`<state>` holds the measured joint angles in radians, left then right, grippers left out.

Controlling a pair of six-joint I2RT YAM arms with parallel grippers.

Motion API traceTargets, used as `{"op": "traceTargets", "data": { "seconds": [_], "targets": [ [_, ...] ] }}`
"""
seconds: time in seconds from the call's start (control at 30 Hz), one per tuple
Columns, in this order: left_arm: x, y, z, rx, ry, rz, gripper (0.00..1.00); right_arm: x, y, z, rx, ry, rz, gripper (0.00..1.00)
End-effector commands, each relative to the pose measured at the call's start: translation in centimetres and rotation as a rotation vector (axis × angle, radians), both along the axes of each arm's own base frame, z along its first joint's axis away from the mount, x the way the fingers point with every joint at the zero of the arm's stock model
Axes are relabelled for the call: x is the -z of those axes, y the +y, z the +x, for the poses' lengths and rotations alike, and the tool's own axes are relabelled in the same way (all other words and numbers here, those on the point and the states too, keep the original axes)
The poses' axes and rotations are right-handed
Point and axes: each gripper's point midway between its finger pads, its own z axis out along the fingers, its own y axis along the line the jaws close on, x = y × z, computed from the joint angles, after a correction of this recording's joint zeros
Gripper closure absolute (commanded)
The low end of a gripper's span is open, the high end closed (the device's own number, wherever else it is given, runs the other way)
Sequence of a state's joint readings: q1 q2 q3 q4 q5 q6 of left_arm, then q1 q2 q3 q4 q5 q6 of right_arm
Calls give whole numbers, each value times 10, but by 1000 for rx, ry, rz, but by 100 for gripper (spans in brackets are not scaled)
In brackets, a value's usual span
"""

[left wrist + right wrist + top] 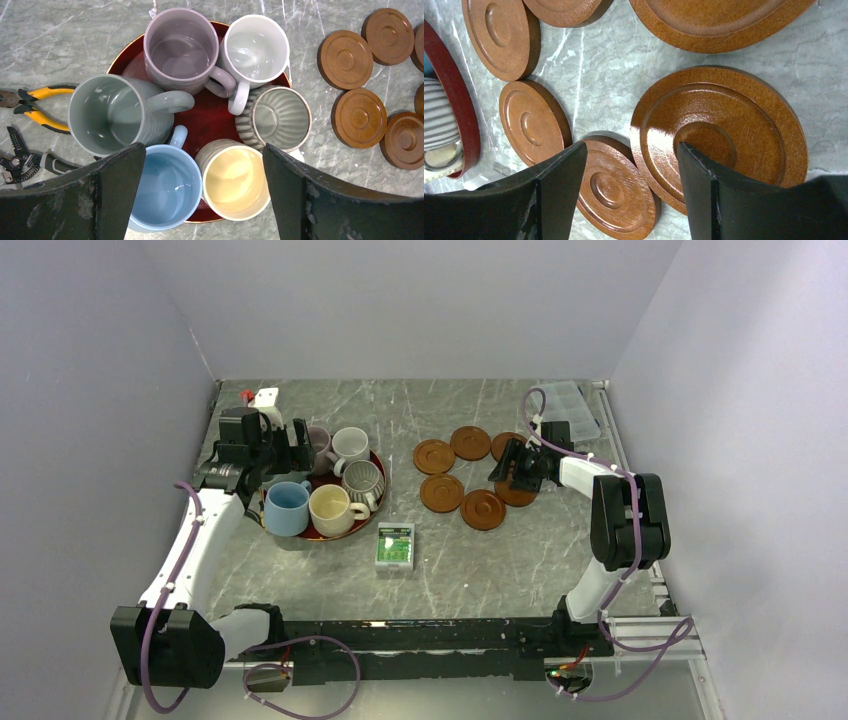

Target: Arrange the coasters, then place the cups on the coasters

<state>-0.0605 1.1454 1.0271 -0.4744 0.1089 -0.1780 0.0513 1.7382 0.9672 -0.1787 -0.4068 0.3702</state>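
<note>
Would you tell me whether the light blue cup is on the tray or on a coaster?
On the tray: the light blue cup stands on the red tray, apart from the coasters.

1. Grey marble-look table (450, 575), walled on three sides.
2. Dark-red round tray (334, 536) sat on the left half of it.
3. Six reddish-brown coasters (441, 493) lay flat right of the tray, clustered close together, all directly on the stone.
4. Small green-and-white box (394, 547) lay near the tray's near-right side.
5. Clear plastic case (573, 405) in the far right corner.
6. Yellow-handled pliers (42, 102) and a black-handled stripper (20, 160) lay just left of the tray.
7. Small white object (265, 397) in the far left corner, unclear what.
</note>
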Motion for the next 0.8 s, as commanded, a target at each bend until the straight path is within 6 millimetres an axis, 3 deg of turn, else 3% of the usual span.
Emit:
{"op": "traceTargets", "data": {
  "seconds": [0.0, 0.77],
  "targets": [
    [-20, -5, 8, 14, -66, -19, 7, 6, 8, -2, -19, 17, 31, 29],
    [-19, -6, 8, 16, -60, -22, 7, 3, 13, 7, -37, 0, 44, 30]
  ]
}}
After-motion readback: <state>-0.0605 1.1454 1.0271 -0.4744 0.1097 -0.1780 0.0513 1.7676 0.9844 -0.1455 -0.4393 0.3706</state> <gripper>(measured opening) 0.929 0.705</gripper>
